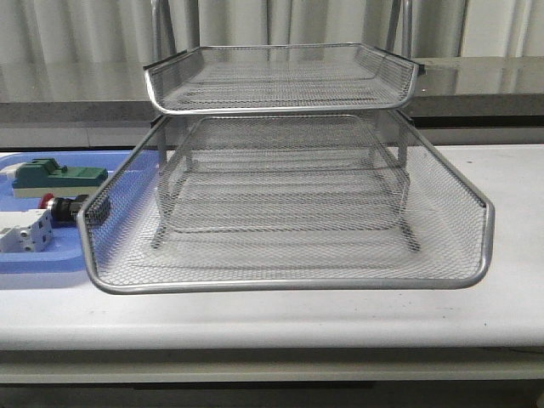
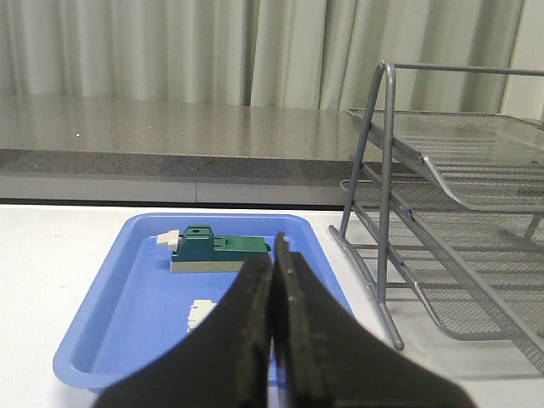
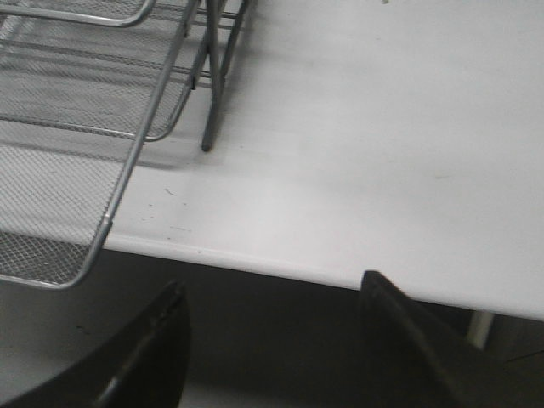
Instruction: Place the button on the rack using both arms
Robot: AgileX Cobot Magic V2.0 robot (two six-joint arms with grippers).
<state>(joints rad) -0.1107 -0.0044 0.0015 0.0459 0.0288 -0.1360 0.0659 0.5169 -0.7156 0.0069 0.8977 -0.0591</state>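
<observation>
The button (image 1: 59, 206), red cap and black body, lies in the blue tray at the far left of the front view, partly behind the rack's rim. The silver wire-mesh rack (image 1: 289, 204) fills the middle of the table; it also shows in the left wrist view (image 2: 459, 221) and in the right wrist view (image 3: 76, 102). Neither arm shows in the front view. My left gripper (image 2: 274, 255) is shut and empty, above the tray's near end; its fingers hide the button there. My right gripper (image 3: 272, 293) is open and empty, off the table's front edge, right of the rack.
A flat blue tray (image 2: 110, 340) left of the rack holds a green-and-beige block (image 2: 212, 251) and a white terminal block (image 2: 200, 313); both also show in the front view, the green block (image 1: 59, 177) and the white block (image 1: 24, 231). A grey counter (image 1: 476, 85) runs behind the table.
</observation>
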